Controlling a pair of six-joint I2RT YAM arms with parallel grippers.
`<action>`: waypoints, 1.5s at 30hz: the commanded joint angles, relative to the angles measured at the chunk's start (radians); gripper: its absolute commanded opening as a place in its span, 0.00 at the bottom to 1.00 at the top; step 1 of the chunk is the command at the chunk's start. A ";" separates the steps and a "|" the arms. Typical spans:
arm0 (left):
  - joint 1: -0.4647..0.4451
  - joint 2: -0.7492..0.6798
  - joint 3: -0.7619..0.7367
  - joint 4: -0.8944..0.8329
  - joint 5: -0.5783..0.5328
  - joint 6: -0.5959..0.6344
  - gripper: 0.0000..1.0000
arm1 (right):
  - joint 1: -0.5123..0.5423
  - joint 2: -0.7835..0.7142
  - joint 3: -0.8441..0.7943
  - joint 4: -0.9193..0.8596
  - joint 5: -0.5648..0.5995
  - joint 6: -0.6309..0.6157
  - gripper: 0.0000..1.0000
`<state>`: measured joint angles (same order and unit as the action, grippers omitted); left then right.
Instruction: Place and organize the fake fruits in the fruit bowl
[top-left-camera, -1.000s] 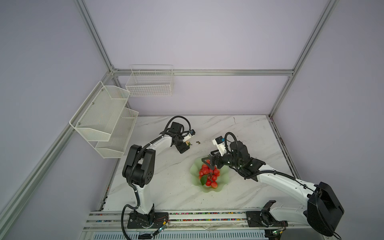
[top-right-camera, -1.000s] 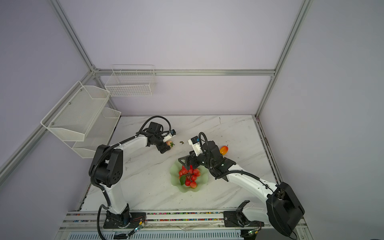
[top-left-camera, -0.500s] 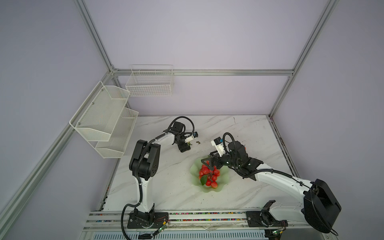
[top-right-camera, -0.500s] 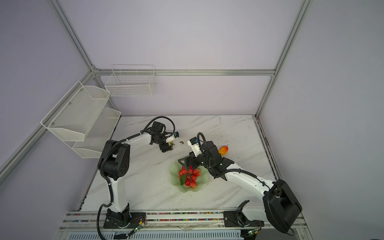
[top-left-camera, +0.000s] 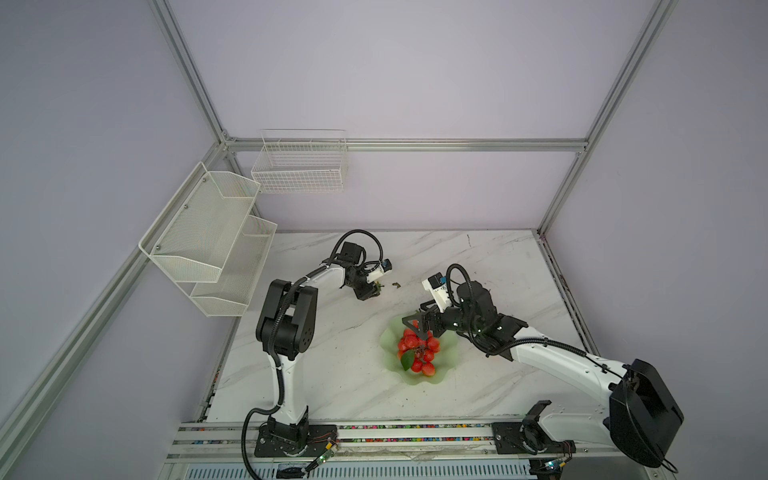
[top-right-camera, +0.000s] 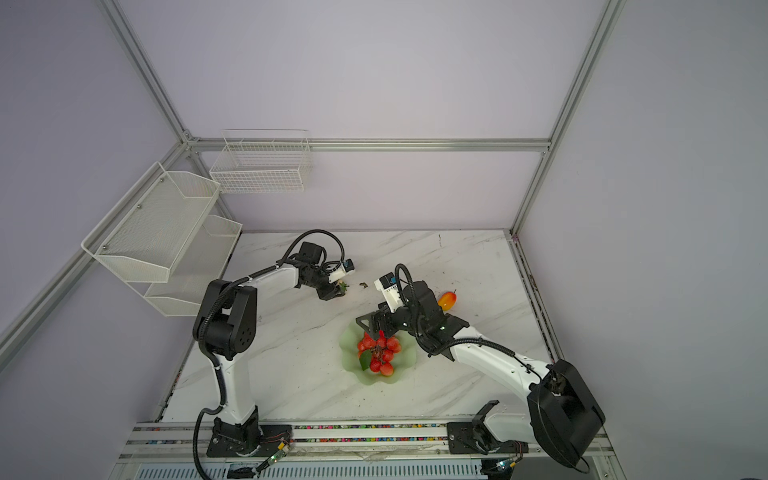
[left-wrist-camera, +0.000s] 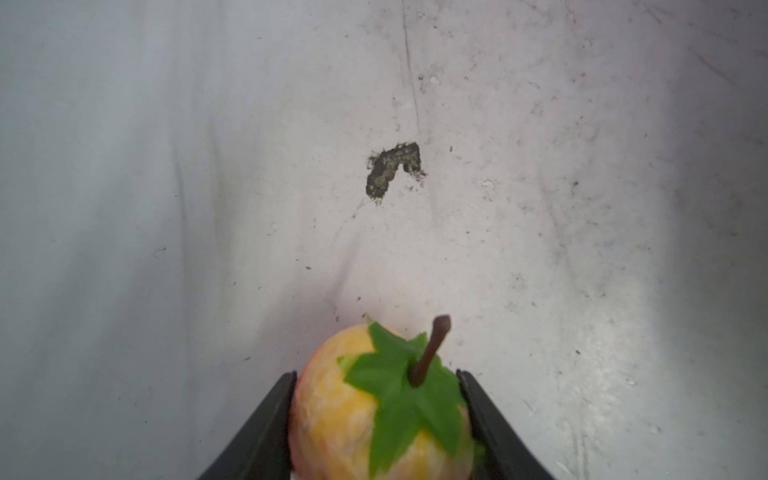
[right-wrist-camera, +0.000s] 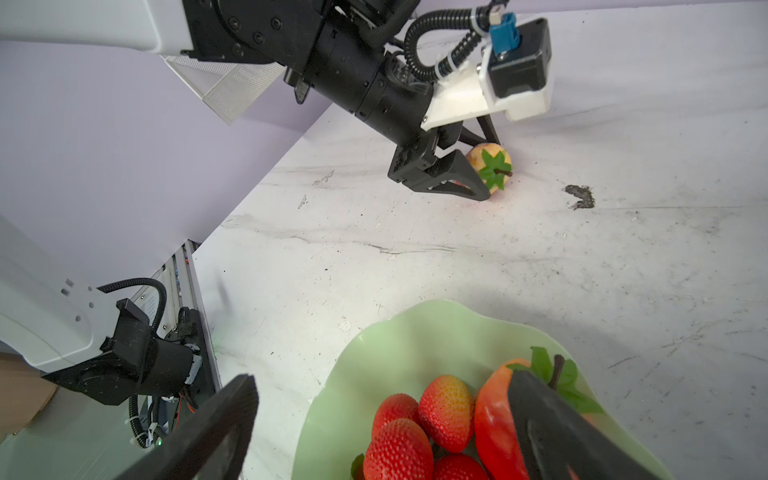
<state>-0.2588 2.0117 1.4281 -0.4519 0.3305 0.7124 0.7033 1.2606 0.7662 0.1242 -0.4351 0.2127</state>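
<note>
We see the left gripper (left-wrist-camera: 376, 374) clamped on the orange (left-wrist-camera: 345, 415), squeezing it from both sides down at the marble table (left-wrist-camera: 166, 208), at 11 o'clock from the fruit bowl (top-right-camera: 405, 357). The right gripper (right-wrist-camera: 384, 382) hangs wide open, holding nothing, over the bowl's 12 o'clock rim, above the strawberries (right-wrist-camera: 446, 411). The mango (top-right-camera: 448, 300) lies on the table at 2 o'clock from the bowl.

I count one fruit bowl (right-wrist-camera: 415, 332), one mango (top-right-camera: 447, 300), one round orange (left-wrist-camera: 345, 415), one smooth red-orange fruit (right-wrist-camera: 494, 415) and at least four strawberries (right-wrist-camera: 446, 409) in the right wrist view; from above the reds blur together. Also one wire basket (top-left-camera: 301, 166) and one two-tier mesh rack (top-left-camera: 199, 224).
</note>
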 joint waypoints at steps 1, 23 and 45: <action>0.009 -0.145 -0.061 0.089 0.077 -0.240 0.46 | -0.017 -0.095 -0.031 -0.010 0.005 0.039 0.97; -0.628 -0.663 -0.485 0.032 -0.822 -1.839 0.40 | -0.033 -0.292 -0.152 -0.086 -0.020 0.071 0.97; -0.723 -0.541 -0.529 0.034 -0.924 -2.099 0.48 | -0.033 -0.344 -0.194 -0.089 -0.022 0.071 0.97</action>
<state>-0.9768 1.4830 0.9340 -0.4343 -0.5465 -1.3514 0.6731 0.9276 0.5793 0.0395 -0.4427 0.3000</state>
